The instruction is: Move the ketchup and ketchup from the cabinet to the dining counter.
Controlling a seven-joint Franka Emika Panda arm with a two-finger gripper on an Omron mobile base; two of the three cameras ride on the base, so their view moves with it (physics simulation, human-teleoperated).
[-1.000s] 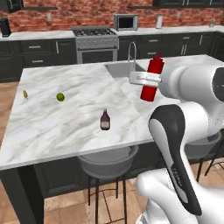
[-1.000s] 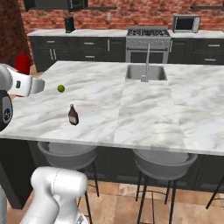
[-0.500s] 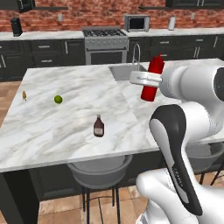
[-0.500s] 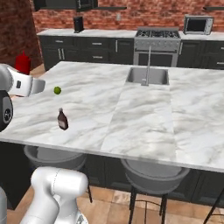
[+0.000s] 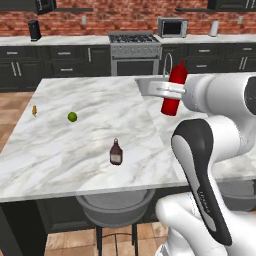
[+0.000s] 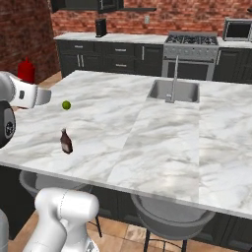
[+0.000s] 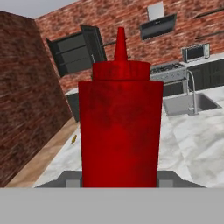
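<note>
My gripper [image 5: 169, 91] is shut on the bright red ketchup bottle [image 5: 174, 88], holding it upright above the dining counter [image 5: 100, 100]. In the hand view the red bottle [image 7: 120, 131] stands between the fingertips [image 7: 72, 179], seen close up. Its red top [image 6: 25, 70] peeks over the arm at the left of the right base view. The dark maroon ketchup bottle [image 5: 116, 152] stands upright on the marble near the front edge, also seen as the maroon bottle [image 6: 66, 141]. A black cabinet [image 7: 76, 54] with an open door hangs on the brick wall behind.
A lime [image 5: 72, 117] and a small yellow item [image 5: 34, 110] lie on the counter's left part. The steel sink [image 6: 174, 91] with its arched faucet [image 6: 174, 74] is set into the far side. Stools [image 5: 116, 207] stand under the front edge. A stove [image 5: 135, 37] lines the back wall.
The whole scene has shifted in both base views, so the base has driven along the counter. The red bottle stays gripped at the same spot beside the arm.
</note>
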